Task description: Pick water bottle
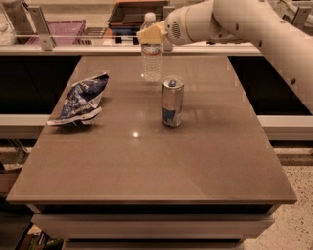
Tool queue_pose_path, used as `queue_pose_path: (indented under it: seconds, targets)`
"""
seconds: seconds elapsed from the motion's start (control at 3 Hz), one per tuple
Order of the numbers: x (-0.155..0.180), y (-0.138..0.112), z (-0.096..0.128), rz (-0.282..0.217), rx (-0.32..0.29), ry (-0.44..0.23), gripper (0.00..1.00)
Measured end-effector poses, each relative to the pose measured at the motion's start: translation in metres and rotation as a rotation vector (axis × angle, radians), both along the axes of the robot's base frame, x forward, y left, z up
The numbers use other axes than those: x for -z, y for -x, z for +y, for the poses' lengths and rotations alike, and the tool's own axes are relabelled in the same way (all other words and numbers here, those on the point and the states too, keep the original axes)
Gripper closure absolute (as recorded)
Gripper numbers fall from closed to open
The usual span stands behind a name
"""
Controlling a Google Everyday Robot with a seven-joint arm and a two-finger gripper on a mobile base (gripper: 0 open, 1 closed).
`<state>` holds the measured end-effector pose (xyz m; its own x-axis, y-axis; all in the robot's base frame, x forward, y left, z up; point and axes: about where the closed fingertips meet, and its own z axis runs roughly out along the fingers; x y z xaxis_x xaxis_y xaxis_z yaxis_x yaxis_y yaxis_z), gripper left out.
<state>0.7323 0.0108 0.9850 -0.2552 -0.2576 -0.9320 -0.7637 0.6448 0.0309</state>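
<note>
The water bottle, clear ribbed plastic with a white cap and a white label band, is held upright just above the far middle of the brown table. My gripper reaches in from the right on a white arm and is shut on the bottle's upper part, just below the cap. The bottle's base sits slightly above the tabletop. A silver-blue drink can stands upright just in front of the bottle and a little to its right, apart from it.
A crumpled blue and white chip bag lies at the left of the table. Behind the table runs a counter rail with a purple bin and a dark tray. My arm spans the upper right.
</note>
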Motion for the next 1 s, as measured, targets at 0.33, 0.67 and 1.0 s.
queue_pose_path:
  seconds: [0.33,0.67,1.0]
  targets:
    - [-0.026,0.003,-0.012,-0.035,0.009,-0.015,1.0]
    - [-0.055,0.003,-0.019,-0.077,0.015,-0.011,1.0]
    - [-0.075,0.002,-0.023,-0.11,0.018,-0.012,1.0]
